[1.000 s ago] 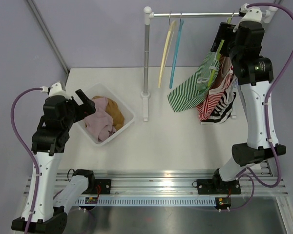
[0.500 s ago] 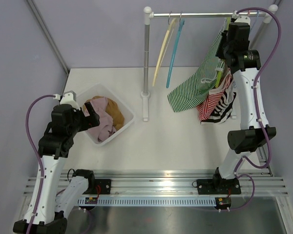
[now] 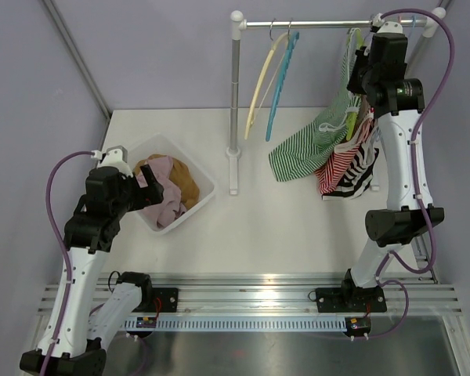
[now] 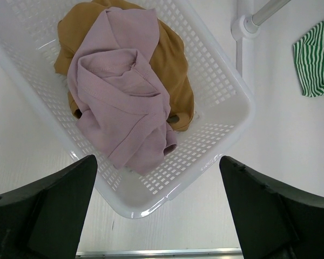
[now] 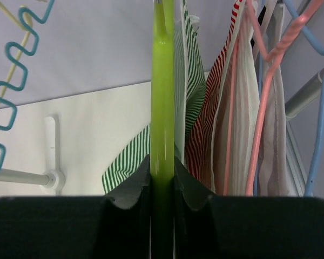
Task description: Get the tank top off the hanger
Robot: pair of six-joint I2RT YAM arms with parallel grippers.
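The green-and-white striped tank top (image 3: pixel 309 145) hangs from a lime green hanger (image 5: pixel 162 97) at the right end of the rail, its lower part draped out to the left. My right gripper (image 5: pixel 162 174) is up by the rail, jaws shut on the hanger's green bar, with the tank top (image 5: pixel 184 70) just behind it. In the top view the right gripper (image 3: pixel 366 56) sits close under the rail. My left gripper (image 4: pixel 159 216) hovers open over the white basket (image 4: pixel 229 91), holding nothing.
Pink cloth (image 4: pixel 119 97) and mustard cloth (image 4: pixel 175 81) fill the basket (image 3: pixel 202 202). A yellow hanger (image 3: pixel 258 86) and a blue hanger (image 3: pixel 278 82) hang bare on the rail (image 3: pixel 313 23). Red-striped (image 3: pixel 341 164) and black-striped (image 3: pixel 362 176) garments hang beside the tank top. The post (image 3: pixel 235 94) stands mid-table.
My right gripper came down a little and closed on the green hanger. The left arm shifted slightly toward the near side beside the basket, still open.
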